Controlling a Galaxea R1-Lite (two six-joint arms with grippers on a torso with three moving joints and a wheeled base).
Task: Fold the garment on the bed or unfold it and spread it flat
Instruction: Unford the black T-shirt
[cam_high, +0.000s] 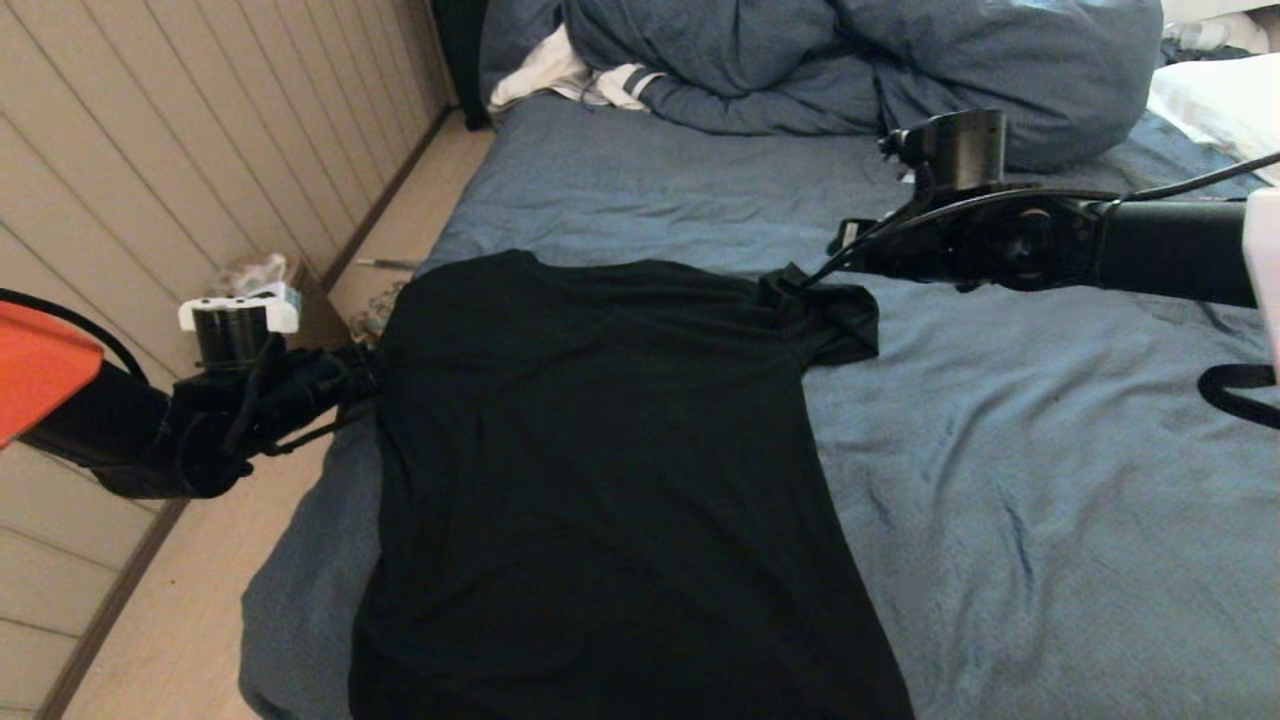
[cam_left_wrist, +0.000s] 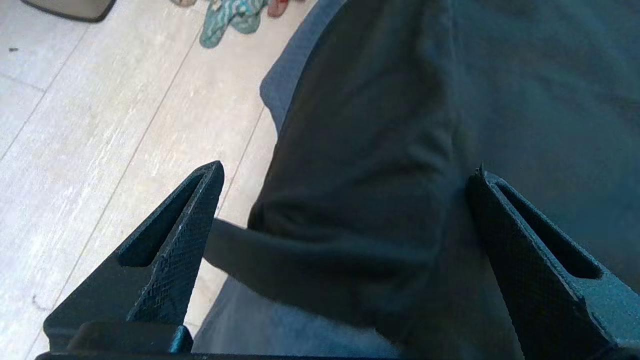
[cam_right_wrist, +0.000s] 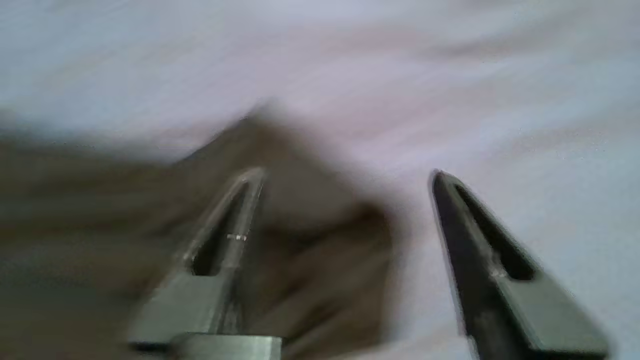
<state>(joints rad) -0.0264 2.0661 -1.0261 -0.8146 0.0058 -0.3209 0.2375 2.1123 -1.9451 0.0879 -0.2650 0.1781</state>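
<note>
The garment lay plain-black side up, spread nearly flat across the left half of the bed, its hem toward six o'clock in the head view. One sleeve bunched at about two o'clock of the shirt's body; the other sleeve hung over the bed's edge at nine o'clock, above the floor.

The hem ran out of the head view's bottom, and any print stayed hidden. The right wrist view was smeared, so the cloth there showed only as a dark peak.

The left gripper stood spread wide, its fingers either side of the hanging sleeve, holding nothing. The right gripper was parted too, fingers just off the bunched sleeve.
</note>
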